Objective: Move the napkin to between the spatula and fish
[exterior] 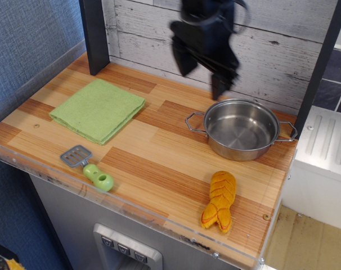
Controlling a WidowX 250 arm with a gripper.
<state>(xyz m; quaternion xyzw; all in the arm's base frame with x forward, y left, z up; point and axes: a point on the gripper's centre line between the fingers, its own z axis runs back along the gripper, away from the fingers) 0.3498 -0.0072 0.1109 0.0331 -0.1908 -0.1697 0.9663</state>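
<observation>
The light green folded napkin (pixel 98 109) lies flat at the back left of the wooden table. The spatula (pixel 88 165) with a grey blade and lime-green handle lies near the front left edge. The orange-yellow plush fish (pixel 219 200) lies at the front right, tail toward the front. My gripper (pixel 200 72) hangs in the air at the back centre, blurred by motion, above the table between the napkin and the pot. Its fingers (pixel 183 59) stand apart and hold nothing.
A steel pot (pixel 241 129) with two handles stands at the back right. A dark post (pixel 95 35) stands at the back left, another (pixel 318 63) at the right. A plank wall runs behind. The table's front edge (pixel 131 211) has a clear plastic lip.
</observation>
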